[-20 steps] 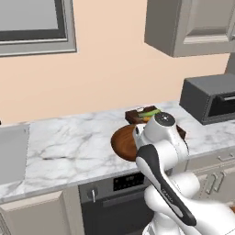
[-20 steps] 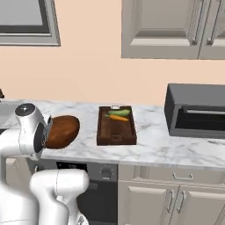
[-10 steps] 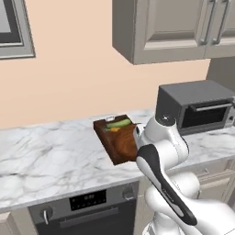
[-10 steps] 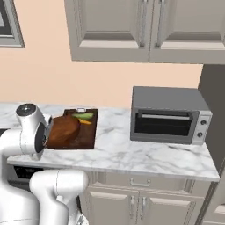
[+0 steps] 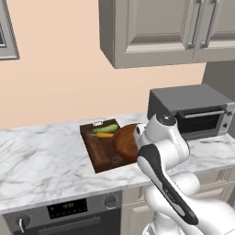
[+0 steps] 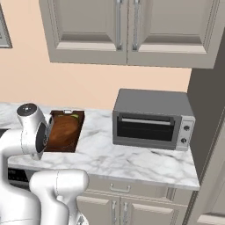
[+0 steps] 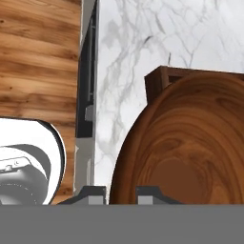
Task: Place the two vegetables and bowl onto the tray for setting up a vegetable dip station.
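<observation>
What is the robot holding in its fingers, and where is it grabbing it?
The round reddish-brown wooden bowl, pinched at its rim by the shut fingers, tilted over the dark brown wooden tray.

A peach wall (image 5: 55, 82) is standing behind the white marble counter (image 5: 41, 160). Grey cabinets (image 6: 118, 30) are hanging above, and a grey toaster oven (image 6: 151, 121) is sitting at the right.

Bowl (image 6: 63, 130) over tray (image 6: 77, 132) on marble counter (image 6: 132, 160), beside toaster oven (image 6: 151, 119), w/ cabinets (image 6: 127, 30) above.
</observation>
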Robot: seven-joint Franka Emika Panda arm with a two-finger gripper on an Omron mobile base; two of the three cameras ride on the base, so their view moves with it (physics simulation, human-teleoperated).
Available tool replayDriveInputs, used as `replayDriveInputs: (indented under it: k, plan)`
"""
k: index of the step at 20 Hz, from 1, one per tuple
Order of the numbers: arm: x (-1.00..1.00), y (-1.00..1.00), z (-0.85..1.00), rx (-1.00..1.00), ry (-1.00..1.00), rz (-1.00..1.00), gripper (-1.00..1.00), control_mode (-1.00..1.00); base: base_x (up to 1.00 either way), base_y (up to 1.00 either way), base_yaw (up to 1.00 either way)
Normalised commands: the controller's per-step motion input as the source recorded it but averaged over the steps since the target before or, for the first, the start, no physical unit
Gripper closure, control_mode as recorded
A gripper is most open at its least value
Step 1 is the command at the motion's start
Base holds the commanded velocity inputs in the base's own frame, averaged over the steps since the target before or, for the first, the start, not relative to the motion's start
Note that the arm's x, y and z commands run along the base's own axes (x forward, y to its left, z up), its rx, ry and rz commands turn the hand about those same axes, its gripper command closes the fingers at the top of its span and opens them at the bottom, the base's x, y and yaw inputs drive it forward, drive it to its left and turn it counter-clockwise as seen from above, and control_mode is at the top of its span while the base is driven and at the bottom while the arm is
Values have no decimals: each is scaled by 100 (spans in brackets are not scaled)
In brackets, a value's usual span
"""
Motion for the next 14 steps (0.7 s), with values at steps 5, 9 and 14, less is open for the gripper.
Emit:
replayDriveInputs:
  k: [5, 9, 14]
  plan:
    - [0, 0, 0, 0, 0, 0, 100, 100, 28, 2, 0]
    - [0, 0, 0, 0, 0, 0, 100, 100, 15, 3, 0]
    - [0, 0, 0, 0, 0, 0, 100, 100, 1, 2, 0]
